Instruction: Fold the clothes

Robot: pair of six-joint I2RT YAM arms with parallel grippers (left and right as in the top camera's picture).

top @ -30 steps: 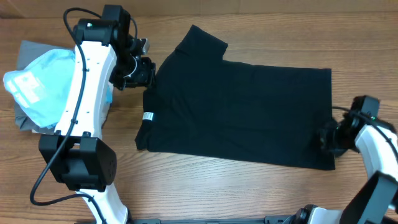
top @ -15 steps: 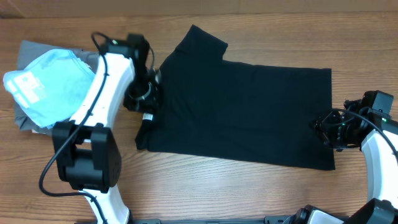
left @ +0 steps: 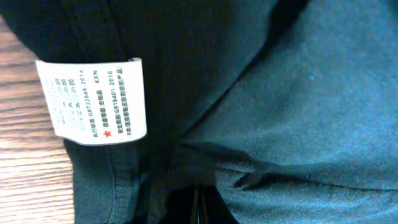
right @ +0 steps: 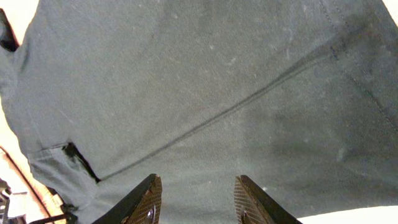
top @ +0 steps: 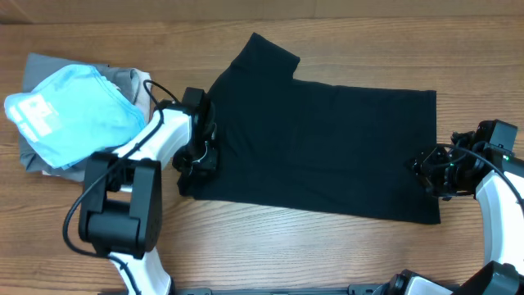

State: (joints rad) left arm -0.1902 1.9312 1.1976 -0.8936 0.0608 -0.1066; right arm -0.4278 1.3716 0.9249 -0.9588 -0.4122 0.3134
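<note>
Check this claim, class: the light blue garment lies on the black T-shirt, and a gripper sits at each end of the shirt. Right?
No. The overhead view shows the light blue garment lying on the grey folded garments, apart from the black T-shirt. The left gripper and right gripper do sit at each end of the shirt.

Black T-shirt (top: 319, 147), spread flat on table, white tag (left: 92, 101)

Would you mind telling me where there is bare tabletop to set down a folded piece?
Bare wood runs along the near edge of the table, in front of the black T-shirt, and behind it, from the sleeve toward the right side. Crowded: the left end, where the light blue garment, grey garments and left gripper meet.
</note>
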